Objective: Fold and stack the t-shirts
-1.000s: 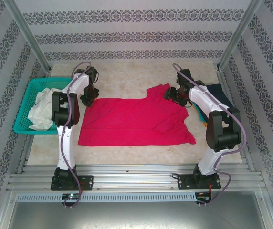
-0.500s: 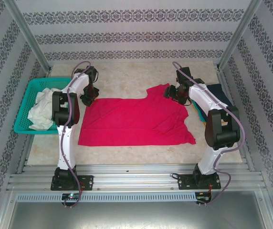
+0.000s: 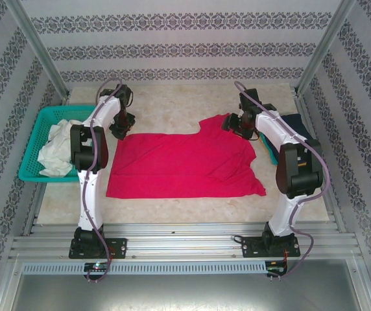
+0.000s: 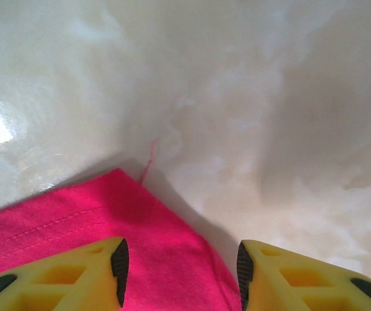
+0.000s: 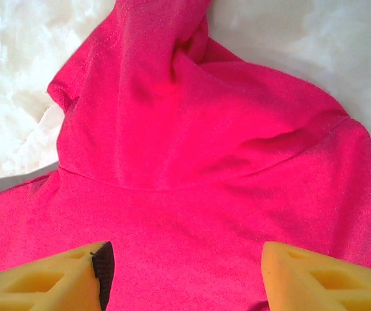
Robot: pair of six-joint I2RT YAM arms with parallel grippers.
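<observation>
A crimson-pink t-shirt lies spread flat across the middle of the table. My left gripper hovers at its far left corner, open. In the left wrist view that corner lies flat under my left gripper, touching neither pad. My right gripper stands open over the far right sleeve. The right wrist view has the rumpled sleeve ahead of my right gripper, with cloth below the spread jaws. A navy t-shirt lies at the right edge, behind the right arm.
A teal mesh basket holding white cloth sits at the table's left edge. Bare marbled tabletop stretches beyond the pink shirt. A strip of yellow and teal cloth peeks out beside the right arm.
Both grippers have shifted slightly toward the far side of the table. The left jaws have widened over the shirt corner. The shirt itself lies as before.
</observation>
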